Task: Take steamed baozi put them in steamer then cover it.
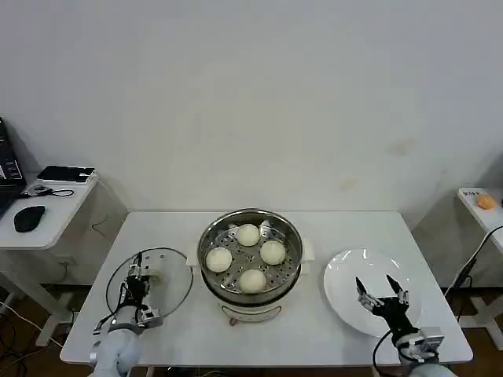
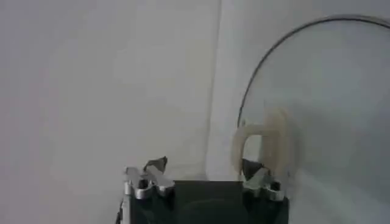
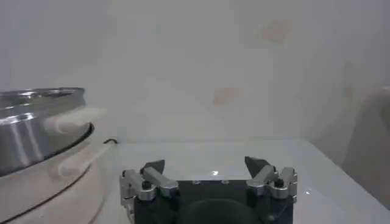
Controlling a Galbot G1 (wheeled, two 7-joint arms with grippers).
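Note:
The steamer stands at the middle of the white table, uncovered, with several cream-white baozi on its perforated tray. Its steel rim also shows in the right wrist view. The glass cover lies flat on the table to the steamer's left. My left gripper hangs open over the cover. One of its fingers is beside the cream handle, and the handle sits between the fingers of the left gripper. My right gripper is open and empty over a white plate; the right gripper is well above it.
The white plate lies to the right of the steamer and holds nothing. A side desk with a mouse and dark devices stands at the far left. Another small table with an orange object is at the far right. The table's front edge is below both grippers.

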